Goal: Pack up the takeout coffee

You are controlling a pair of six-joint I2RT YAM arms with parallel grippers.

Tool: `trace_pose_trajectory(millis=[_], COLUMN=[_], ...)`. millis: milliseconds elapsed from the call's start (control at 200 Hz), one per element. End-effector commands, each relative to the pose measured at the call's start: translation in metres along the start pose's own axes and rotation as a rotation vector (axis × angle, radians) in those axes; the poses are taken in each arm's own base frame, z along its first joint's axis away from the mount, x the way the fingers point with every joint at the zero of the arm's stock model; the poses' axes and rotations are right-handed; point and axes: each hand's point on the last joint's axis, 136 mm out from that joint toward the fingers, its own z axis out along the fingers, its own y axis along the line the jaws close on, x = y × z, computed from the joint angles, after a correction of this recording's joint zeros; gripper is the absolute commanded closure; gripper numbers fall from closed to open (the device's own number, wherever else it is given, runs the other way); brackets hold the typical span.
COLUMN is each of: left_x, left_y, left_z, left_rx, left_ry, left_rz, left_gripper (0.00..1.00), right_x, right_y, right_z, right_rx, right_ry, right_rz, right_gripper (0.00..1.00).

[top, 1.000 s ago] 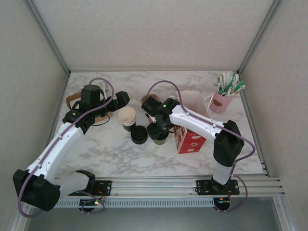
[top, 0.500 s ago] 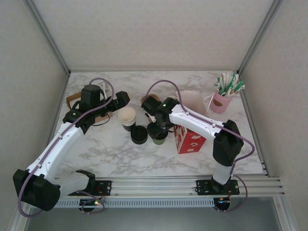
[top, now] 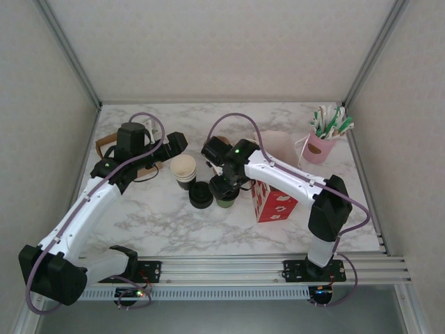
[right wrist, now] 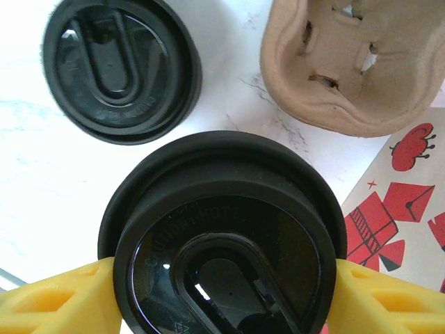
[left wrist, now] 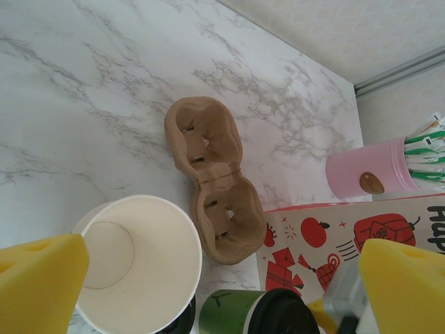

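- At the middle of the tabletop (top: 160,216), the right gripper (right wrist: 222,273) straddles the takeout coffee (right wrist: 222,229); its yellow fingers (right wrist: 55,299) are narrowed onto the cup, one meeting each side of the black lid's rim.
- The coffee sits just beside a loose black lid (right wrist: 122,66), near the cardboard cup carrier (right wrist: 354,69) and the red-printed box (top: 272,200).
- Farther left, the left gripper (left wrist: 222,250) hangs with its fingers (left wrist: 35,278) spread wide, holding nothing and touching nothing; the stack of cream-insided cups (left wrist: 135,261) lies below them.
- From above, the right gripper covers most of the coffee.
- In the right wrist view the lid hides the cup's sides, and the frame edge cuts off the fingers.
- Whether the cup's base rests on the tabletop cannot be told.
- In the left wrist view a strip of the cup's green side shows, cut off at the bottom edge.
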Motion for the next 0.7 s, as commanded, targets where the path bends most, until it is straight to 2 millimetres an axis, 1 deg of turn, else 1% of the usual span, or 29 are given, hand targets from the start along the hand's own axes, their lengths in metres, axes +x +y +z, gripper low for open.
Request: trace_pose_trajectory(millis=[0, 255, 365, 486, 696], left_x=[-0.012, -0.014, -0.015, -0.017, -0.018], left_y=[-0.015, -0.018, -0.020, -0.024, -0.032], left_z=[-0.013, -0.017, -0.018, -0.019, -0.018], left_rx=[0.052, 0.062, 0.067, 0.081, 0.104], left_ry=[-0.043, -0.052, -0.054, -0.056, -0.046], left_rz=[0.008, 0.010, 0.011, 0.012, 0.025], left_gripper=[0.00, 0.00, 0.00, 0.00, 0.00], right_x=[0.000, -0.001, -0.004, -0.007, -0.008], right_y=[0.011, 0.031, 0.037, 0.036, 0.029], right_z=[-0.039, -0.088, -0.115, -0.146, -0.204], right_rx=[-0.019, -0.068, -0.101, -0.134, -0.185], right_ry=[-0.064, -0.176, -0.246, -0.324, -0.494], right_rz=[-0.005, -0.047, -0.048, -0.035, -0.003], right_gripper=[0.32, 0.32, 0.32, 0.32, 0.33])
